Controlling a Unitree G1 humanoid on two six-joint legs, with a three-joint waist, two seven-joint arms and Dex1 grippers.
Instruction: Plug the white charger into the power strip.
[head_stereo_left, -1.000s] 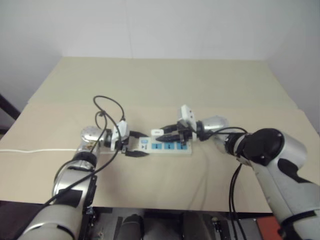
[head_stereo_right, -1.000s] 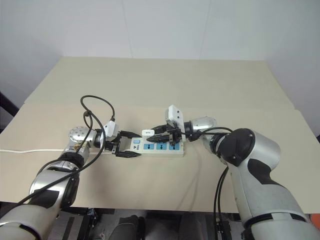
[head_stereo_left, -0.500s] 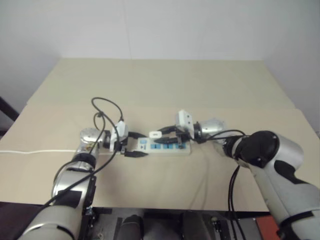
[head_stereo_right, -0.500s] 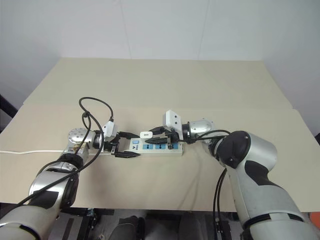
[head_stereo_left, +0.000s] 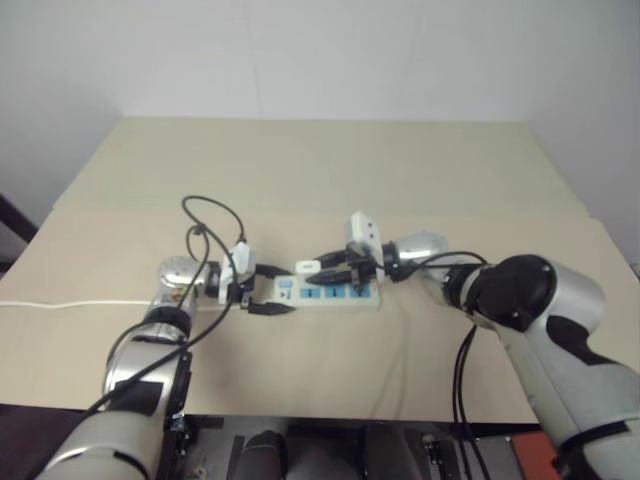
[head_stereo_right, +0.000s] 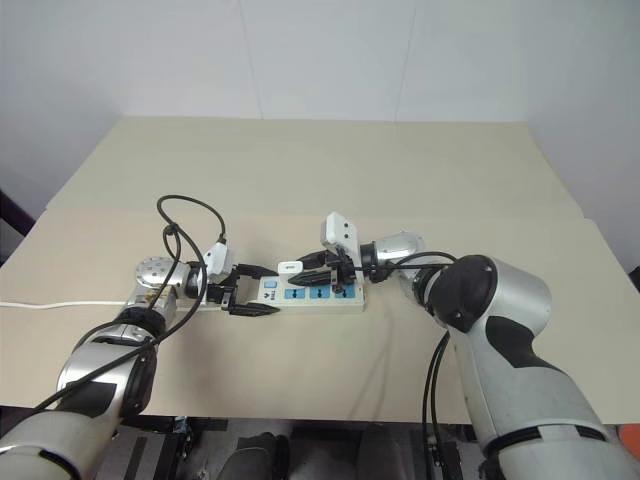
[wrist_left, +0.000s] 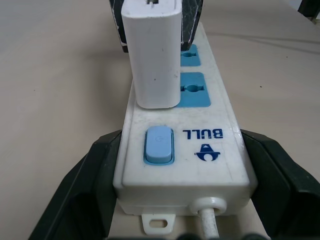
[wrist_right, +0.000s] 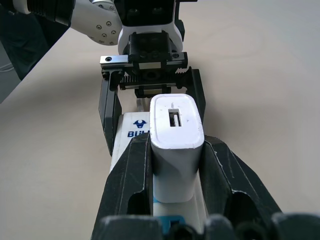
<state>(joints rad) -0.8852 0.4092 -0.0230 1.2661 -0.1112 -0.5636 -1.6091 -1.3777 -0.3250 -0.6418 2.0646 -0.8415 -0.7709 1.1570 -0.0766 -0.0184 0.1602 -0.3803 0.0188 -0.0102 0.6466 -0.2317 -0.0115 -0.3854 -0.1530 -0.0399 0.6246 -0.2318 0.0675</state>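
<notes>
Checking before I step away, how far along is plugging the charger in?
Done: the left claw clamps the power strip at its switch end, and the right claw grips the white charger. In hand: the charger stands over the first socket. Left: whether it is pushed home can't be seen.

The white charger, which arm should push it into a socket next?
Right: its gripper holds the white charger above the power strip, while the left gripper clamps the strip's switch end.

Only readable thing here is the brand on the power strip (wrist_left: 185, 150): "BULL" in blue capitals, with a little blue bull-head logo next to it, printed right beside the blue switch (wrist_left: 159, 145) at the cord end. From the other side you just catch "BUL". Nothing else legible.
</notes>
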